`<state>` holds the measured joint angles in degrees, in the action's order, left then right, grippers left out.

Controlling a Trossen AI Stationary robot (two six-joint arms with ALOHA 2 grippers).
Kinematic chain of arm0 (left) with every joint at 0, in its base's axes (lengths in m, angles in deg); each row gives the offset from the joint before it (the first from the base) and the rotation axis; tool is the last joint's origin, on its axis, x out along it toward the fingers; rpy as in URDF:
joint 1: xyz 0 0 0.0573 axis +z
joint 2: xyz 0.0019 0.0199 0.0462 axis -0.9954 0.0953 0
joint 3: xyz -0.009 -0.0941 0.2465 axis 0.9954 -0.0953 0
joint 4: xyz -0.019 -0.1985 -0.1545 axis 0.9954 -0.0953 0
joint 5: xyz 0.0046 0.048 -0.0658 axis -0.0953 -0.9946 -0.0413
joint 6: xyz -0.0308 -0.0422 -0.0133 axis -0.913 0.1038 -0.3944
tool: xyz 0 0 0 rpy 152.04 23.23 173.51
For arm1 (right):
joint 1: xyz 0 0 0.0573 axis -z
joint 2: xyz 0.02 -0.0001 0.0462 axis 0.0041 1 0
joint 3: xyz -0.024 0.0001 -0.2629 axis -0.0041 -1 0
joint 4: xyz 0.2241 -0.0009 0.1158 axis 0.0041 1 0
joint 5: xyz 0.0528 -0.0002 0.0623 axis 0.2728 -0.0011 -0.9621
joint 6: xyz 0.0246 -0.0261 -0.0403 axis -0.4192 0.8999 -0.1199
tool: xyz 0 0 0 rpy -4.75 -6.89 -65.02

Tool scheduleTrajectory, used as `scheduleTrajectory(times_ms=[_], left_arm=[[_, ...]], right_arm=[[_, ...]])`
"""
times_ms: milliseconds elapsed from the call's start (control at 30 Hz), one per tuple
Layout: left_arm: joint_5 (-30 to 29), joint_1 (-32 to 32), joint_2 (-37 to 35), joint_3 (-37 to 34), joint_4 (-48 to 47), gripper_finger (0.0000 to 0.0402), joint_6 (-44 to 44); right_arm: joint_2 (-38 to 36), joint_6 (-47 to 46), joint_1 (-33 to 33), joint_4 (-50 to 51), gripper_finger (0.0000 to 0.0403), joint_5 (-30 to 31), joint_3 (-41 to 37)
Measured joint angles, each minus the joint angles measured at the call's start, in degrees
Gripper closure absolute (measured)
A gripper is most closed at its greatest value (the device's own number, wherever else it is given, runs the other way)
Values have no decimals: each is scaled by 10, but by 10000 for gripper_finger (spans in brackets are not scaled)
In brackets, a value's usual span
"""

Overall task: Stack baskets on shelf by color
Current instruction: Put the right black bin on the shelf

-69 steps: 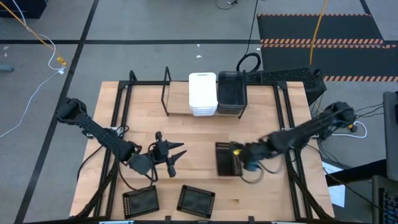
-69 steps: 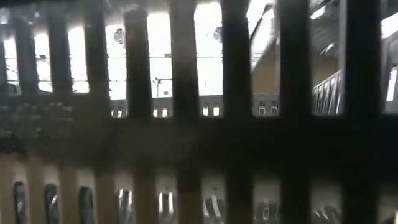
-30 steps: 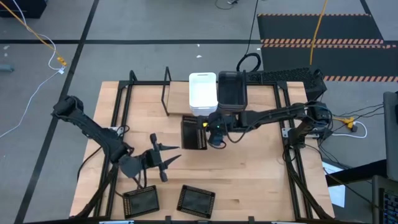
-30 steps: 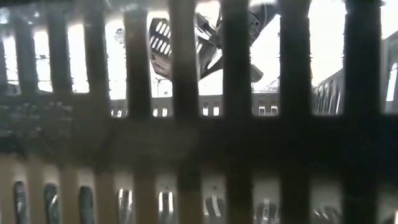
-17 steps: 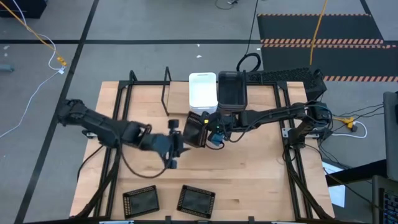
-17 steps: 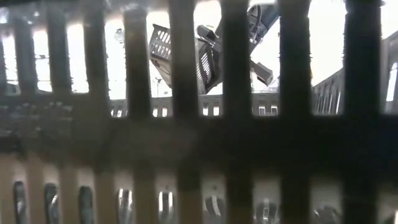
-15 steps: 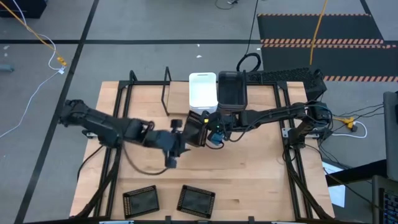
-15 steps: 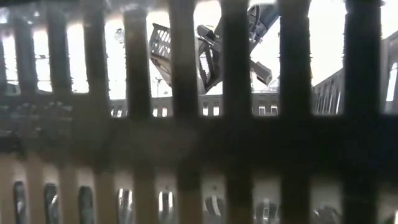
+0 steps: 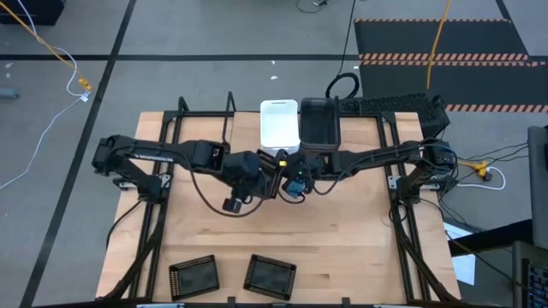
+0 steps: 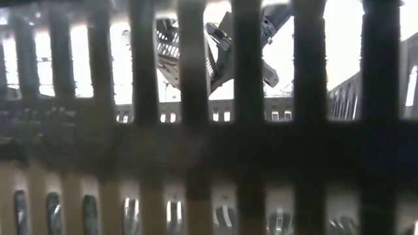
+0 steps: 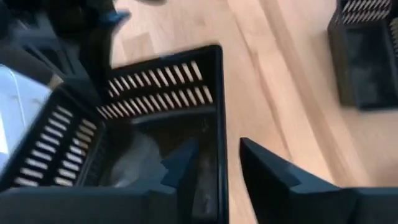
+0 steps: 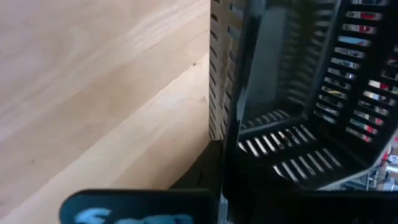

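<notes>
A dark slatted basket (image 9: 272,175) hangs tilted over the middle of the table, with my right gripper (image 9: 291,182) shut on it. My left gripper (image 11: 217,146) has come in from the left and is open. One of its fingers (image 11: 185,163) is inside the basket and the other (image 11: 267,171) outside, astride a side wall (image 11: 217,106); wood shows between the outer finger and that wall. A white stack (image 9: 279,128) and a dark stack (image 9: 318,124) stand on the shelf (image 9: 201,135) at the far edge. My right gripper pinches one wall of the dark basket at its rim (image 12: 231,155) between its two fingers. It comes in from the table's right, slanting down. The basket is lifted clear of the table and tipped, so that its opening faces sideways (image 10: 168,55).
Two flat black gridded trays (image 9: 193,275) (image 9: 270,274) lie near the front edge. Upright black loop dividers (image 9: 229,120) stand on the shelf left of the white stack. A dark grid close to the lens covers most of the low view.
My left gripper has swung from the near left of the table toward the centre, tipping downward, and its fingers now stand astride the held basket's wall. My right gripper has moved toward the shelf, risen a little and rolled, turning the basket farther onto its side.
</notes>
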<state>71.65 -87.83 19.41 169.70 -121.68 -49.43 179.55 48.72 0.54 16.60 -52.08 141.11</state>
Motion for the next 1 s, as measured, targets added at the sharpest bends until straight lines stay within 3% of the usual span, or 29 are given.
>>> scheduleTrajectory(times_ms=[200, 300, 533, 600, 800, 900, 933, 1000], left_arm=[[5, 20, 0, 0, -37, 388, 31], [2, 25, 0, 0, -48, 389, 33], [-32, 24, -47, -1, -85, 394, 32], [-36, 24, -72, -1, -90, 396, 28], [-97, 20, -134, -1, -90, 397, 2], [-135, 19, -155, -1, -96, 397, -10], [-189, 20, -160, -2, -117, 397, -28], [-238, 25, -167, 0, -103, 398, -39]], right_arm=[[0, -29, 0, -10, 400, 0, 0], [0, -79, -4, -5, 381, -30, 0], [-11, -338, -17, -4, 310, -191, -8], [-28, -387, -24, -26, 297, -211, -26], [-124, -406, -43, -192, 285, -203, -142], [-195, -408, -44, -300, 285, -163, -224], [-220, -410, -46, -336, 285, -146, -256], [-258, -409, -47, -397, 285, -108, -316]])
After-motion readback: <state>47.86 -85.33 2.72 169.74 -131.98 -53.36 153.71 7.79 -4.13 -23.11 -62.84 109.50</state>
